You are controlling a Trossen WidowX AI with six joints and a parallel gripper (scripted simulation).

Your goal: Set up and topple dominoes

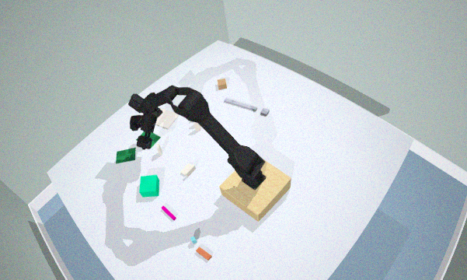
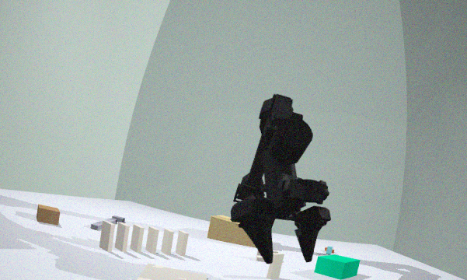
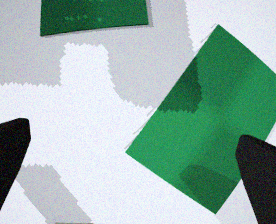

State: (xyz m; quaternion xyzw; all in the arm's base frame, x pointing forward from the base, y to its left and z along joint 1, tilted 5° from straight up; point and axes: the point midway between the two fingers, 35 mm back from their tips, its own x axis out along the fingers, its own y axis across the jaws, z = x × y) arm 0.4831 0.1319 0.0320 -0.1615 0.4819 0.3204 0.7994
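Several cream dominoes stand in an evenly spaced row, with one end domino [image 2: 182, 243] nearest the arm; in the top view the arm hides most of the row. Apart from it, another cream domino [image 1: 159, 150] [image 2: 275, 266] stands upright near the gripper. A third loose domino [image 1: 187, 169] lies flat between the green block and the wooden base. My gripper [image 2: 289, 261] [image 3: 136, 139] is open and empty, pointing down above the table. In the exterior view its left fingertip overlaps the loose standing domino; whether they touch cannot be told.
Two flat green pieces [image 1: 125, 155] [image 3: 94, 15] [image 3: 209, 115] lie below the gripper. A cream plate [image 1: 167, 119] [image 2: 172, 273] lies near the row. A green block [image 1: 149, 186] [image 2: 336, 267], magenta bar [image 1: 169, 213], orange block [image 1: 203, 253], brown block [image 1: 221, 84] and grey bar [image 1: 240, 104] lie around.
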